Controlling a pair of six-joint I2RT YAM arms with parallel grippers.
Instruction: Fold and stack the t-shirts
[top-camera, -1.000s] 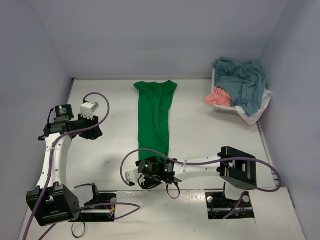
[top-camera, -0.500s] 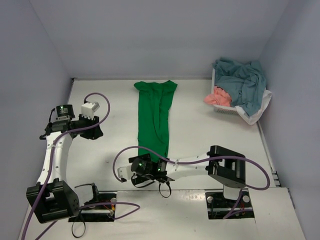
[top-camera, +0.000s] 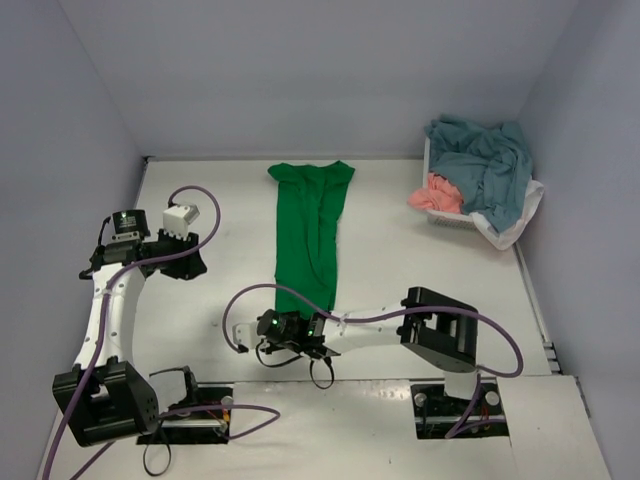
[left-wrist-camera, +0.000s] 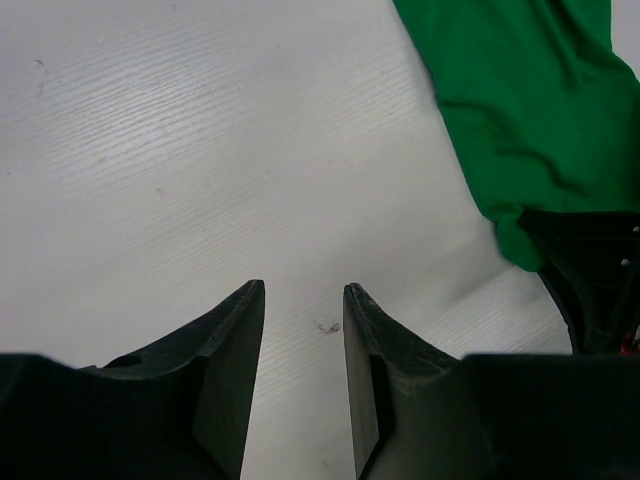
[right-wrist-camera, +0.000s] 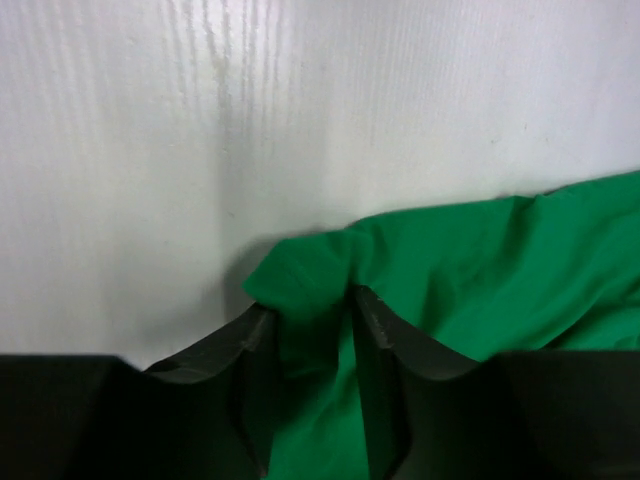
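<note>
A bright green t-shirt (top-camera: 310, 230) lies in a long narrow strip down the middle of the table, also seen in the left wrist view (left-wrist-camera: 520, 90). My right gripper (top-camera: 288, 318) is low at its near end, shut on the near left corner of the green cloth (right-wrist-camera: 310, 290), which bunches between the fingers. My left gripper (top-camera: 190, 262) hovers over bare table at the left, open and empty (left-wrist-camera: 304, 300). More t-shirts, teal (top-camera: 480, 160) and salmon pink (top-camera: 432, 192), are heaped in the basket.
A white mesh basket (top-camera: 445, 217) stands at the far right by the wall, with white cloth (top-camera: 515, 228) hanging over its near side. Purple cables loop off both arms. Grey walls close in the table on three sides.
My right arm has slid left along the shirt's near end and its jaws have closed on the corner. The left arm has stayed where it was.
</note>
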